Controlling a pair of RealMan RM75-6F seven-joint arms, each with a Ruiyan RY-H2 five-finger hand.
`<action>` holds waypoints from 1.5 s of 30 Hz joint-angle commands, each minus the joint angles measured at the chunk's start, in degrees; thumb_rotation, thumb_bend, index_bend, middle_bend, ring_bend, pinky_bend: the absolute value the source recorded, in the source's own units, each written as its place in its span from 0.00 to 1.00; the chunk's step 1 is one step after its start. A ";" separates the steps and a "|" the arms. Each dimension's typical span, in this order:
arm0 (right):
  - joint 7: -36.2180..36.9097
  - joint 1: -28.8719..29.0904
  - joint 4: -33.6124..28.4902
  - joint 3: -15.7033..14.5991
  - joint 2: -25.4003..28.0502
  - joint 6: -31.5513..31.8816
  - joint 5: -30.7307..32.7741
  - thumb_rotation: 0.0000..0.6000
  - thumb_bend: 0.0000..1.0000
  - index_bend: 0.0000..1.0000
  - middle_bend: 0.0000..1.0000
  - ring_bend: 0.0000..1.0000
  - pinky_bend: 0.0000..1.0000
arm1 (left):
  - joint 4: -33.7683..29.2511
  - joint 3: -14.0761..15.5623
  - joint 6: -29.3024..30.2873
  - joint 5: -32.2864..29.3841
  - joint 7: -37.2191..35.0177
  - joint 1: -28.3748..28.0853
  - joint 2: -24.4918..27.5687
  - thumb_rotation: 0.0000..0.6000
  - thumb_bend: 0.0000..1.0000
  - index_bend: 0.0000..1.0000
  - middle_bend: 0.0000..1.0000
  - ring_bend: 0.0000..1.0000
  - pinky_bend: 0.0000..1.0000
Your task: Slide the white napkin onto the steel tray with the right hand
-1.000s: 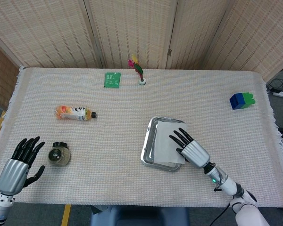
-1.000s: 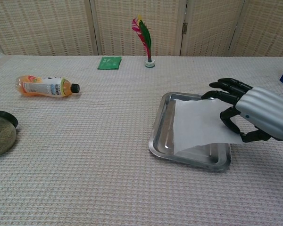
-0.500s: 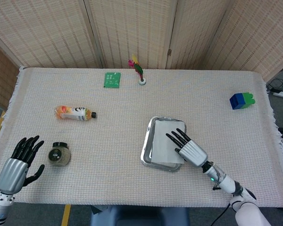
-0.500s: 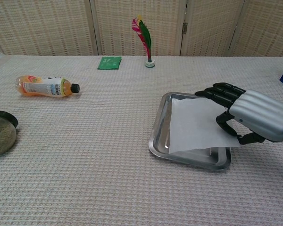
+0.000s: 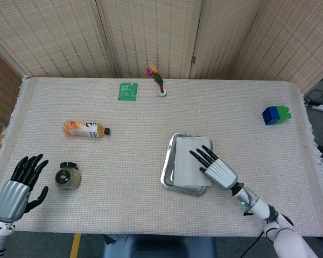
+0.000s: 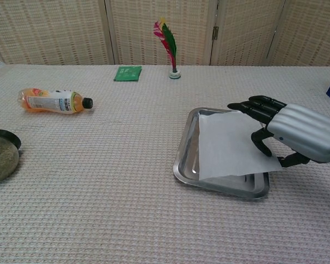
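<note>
The white napkin (image 5: pixel 189 165) lies almost wholly on the steel tray (image 5: pixel 169 159), which sits right of centre on the cloth-covered desk (image 5: pixel 151 113). In the chest view the sheet covers most of the tray's floor, leaving a bare strip of steel along the left side. Its near right corner pokes out just past the tray's rim, and its near edge rides slightly above the tray bottom.

The right hand (image 5: pixel 215 166) reaches in from the near right, dark fingers (image 6: pixel 253 107) spread over the far right part of the napkin. Whether the fingertips press on the paper or hover just above it cannot be told from either view; the hand grips nothing, and its thumb hangs beside the napkin's right edge.

The left hand (image 5: pixel 19 185) hovers over the near left of the desk, fingers apart and empty, just left of a jar (image 5: pixel 68 176).

By the look of it, the slide is all but complete: the napkin is on the tray. What remains appears to be a small nudge left to bring the overhanging corner inside the rim, then lifting the right hand clear.
</note>
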 commanded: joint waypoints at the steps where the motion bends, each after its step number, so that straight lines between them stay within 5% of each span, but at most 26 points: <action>1: -2.69 0.79 -4.35 0.09 2.15 -1.36 0.01 1.00 0.39 0.00 0.00 0.00 0.00 | -0.11 0.08 0.18 0.17 -0.06 0.06 0.12 1.00 0.52 0.00 0.00 0.00 0.02; 11: -6.23 1.92 -15.86 0.95 7.04 -3.67 0.39 1.00 0.34 0.00 0.00 0.00 0.00 | -0.18 -0.02 0.33 0.13 -0.21 0.08 0.23 1.00 0.52 0.00 0.00 0.00 0.02; 21: -21.64 5.37 -39.16 0.91 19.58 -14.52 1.13 1.00 0.29 0.00 0.00 0.00 0.00 | -0.26 -0.07 0.10 -0.24 -0.21 0.11 0.29 1.00 0.52 0.00 0.00 0.00 0.02; 27: -32.02 7.67 -56.38 2.47 28.66 -25.30 6.33 1.00 0.28 0.00 0.00 0.00 0.00 | -2.07 0.24 -1.15 -1.15 0.41 0.29 1.02 1.00 0.52 0.00 0.00 0.00 0.02; 38: -52.84 11.71 -73.61 8.18 37.12 -39.39 21.75 1.00 0.28 0.00 0.00 0.00 0.00 | -3.85 0.42 -2.07 -1.71 1.67 0.58 1.81 1.00 0.52 0.00 0.00 0.00 0.02; 45: -52.45 11.19 -77.68 10.33 37.28 -36.41 23.81 1.00 0.28 0.00 0.00 0.00 0.00 | -4.22 0.55 -1.42 -1.13 1.77 0.89 1.98 1.00 0.52 0.00 0.00 0.00 0.02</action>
